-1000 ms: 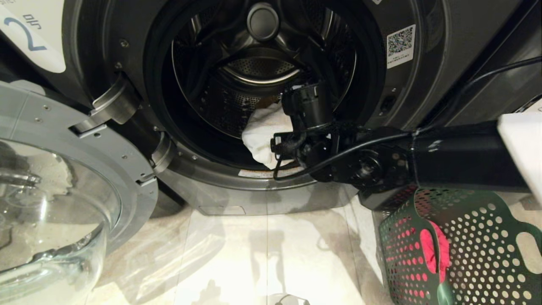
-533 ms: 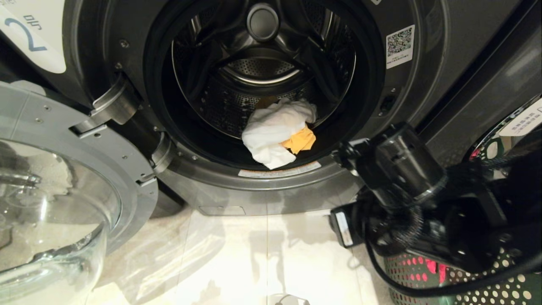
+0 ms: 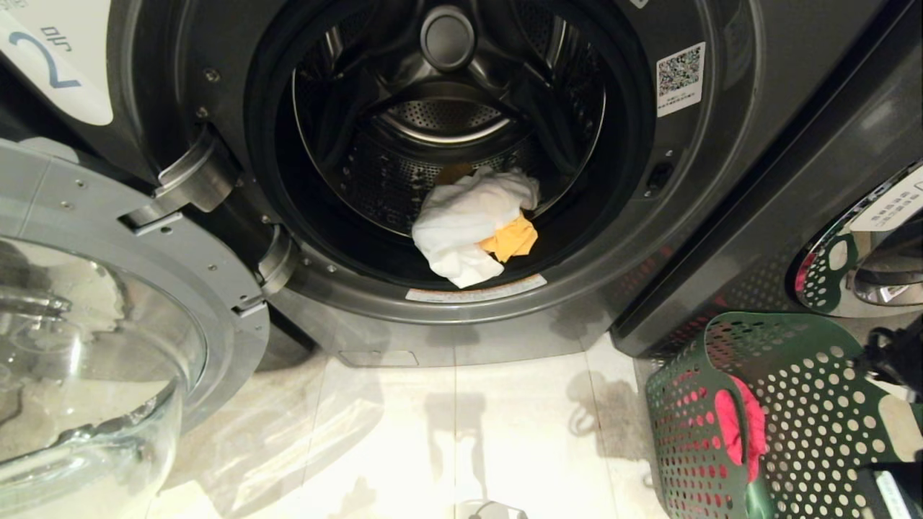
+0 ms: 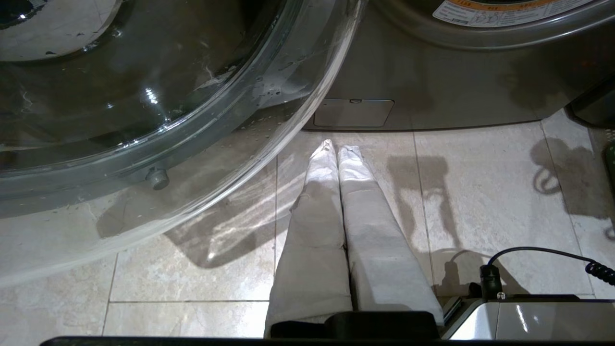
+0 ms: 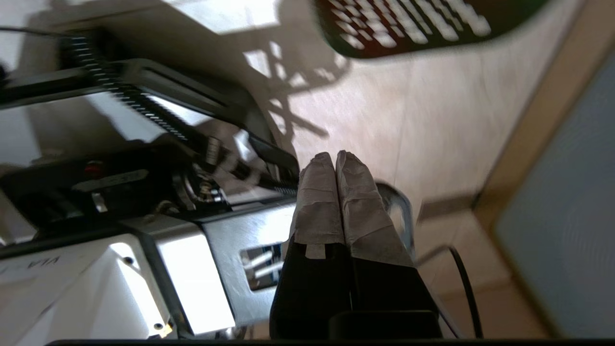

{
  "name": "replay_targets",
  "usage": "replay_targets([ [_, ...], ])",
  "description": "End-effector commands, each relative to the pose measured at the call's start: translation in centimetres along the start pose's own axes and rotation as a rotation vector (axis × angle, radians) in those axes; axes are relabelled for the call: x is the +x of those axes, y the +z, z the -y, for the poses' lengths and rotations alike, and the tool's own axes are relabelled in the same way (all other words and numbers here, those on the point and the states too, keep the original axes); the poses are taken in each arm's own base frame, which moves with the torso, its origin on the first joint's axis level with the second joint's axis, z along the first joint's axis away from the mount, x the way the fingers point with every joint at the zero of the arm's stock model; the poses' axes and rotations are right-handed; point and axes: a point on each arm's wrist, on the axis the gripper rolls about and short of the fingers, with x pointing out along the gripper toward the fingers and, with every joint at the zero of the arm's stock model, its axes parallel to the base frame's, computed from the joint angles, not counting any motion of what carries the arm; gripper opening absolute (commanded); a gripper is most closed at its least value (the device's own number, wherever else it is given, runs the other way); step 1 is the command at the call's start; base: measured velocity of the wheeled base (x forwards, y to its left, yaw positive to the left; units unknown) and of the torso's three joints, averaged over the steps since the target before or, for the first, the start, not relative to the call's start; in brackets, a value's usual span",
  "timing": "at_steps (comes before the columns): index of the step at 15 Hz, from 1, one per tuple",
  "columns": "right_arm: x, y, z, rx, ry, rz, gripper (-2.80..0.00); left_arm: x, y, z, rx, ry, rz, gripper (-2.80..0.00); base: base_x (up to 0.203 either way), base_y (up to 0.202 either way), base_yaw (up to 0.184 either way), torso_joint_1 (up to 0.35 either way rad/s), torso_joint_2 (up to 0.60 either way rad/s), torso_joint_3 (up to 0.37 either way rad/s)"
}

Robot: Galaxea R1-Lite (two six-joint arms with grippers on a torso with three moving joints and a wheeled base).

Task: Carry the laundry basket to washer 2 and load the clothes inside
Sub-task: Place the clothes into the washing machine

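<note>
Washer 2 (image 3: 728, 137) stands in front of me with its glass door (image 3: 86, 346) swung open to the left and a blue "2" label (image 3: 43, 58) at the upper left. A white garment (image 3: 461, 223) and a yellow-orange one (image 3: 510, 238) lie at the front of the drum. The green laundry basket (image 3: 786, 411) sits on the floor at the lower right, with a pink-red garment (image 3: 735, 425) inside. My right gripper (image 5: 335, 154) is shut and empty, low beside my base, with only a bit of that arm (image 3: 894, 357) at the head view's right edge. My left gripper (image 4: 337, 144) is shut and empty over the floor tiles.
The open door's glass bowl (image 4: 158, 110) bulges out close to my left gripper. A second washer's chrome door rim (image 3: 858, 252) shows at the far right. Pale floor tiles (image 3: 461, 440) lie between the door and the basket. My own base (image 5: 158, 269) is beside the right gripper.
My right arm has pulled out of the drum and swung back down to the right, leaving the white and yellow-orange garments inside. Its fingers have shut. The left arm has not moved.
</note>
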Motion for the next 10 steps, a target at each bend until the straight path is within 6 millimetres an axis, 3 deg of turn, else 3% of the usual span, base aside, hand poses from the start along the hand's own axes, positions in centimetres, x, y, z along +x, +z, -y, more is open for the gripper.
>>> replay_targets([
  [1,0.5,0.2,3.9,0.224,-0.098,-0.063,-2.80,0.0,0.0,0.0,0.000,0.000,0.001,-2.80,0.000,0.000,0.000,0.000,0.00,0.000],
  [5,4.0,0.7,8.1,0.403,-0.206,-0.204,-2.80,0.0,0.0,0.0,0.000,0.000,0.001,-2.80,0.000,0.000,0.000,0.000,0.00,0.000],
  [6,5.8,1.0,8.7,0.402,-0.207,-0.234,0.00,0.0,0.0,0.0,0.000,0.001,0.001,-2.80,0.000,0.000,0.000,0.000,0.00,0.000],
  [10,10.9,3.1,10.4,0.474,-0.218,-0.259,0.00,0.0,0.0,0.0,0.000,0.000,0.001,-2.80,0.000,0.000,0.000,0.000,0.00,0.000],
])
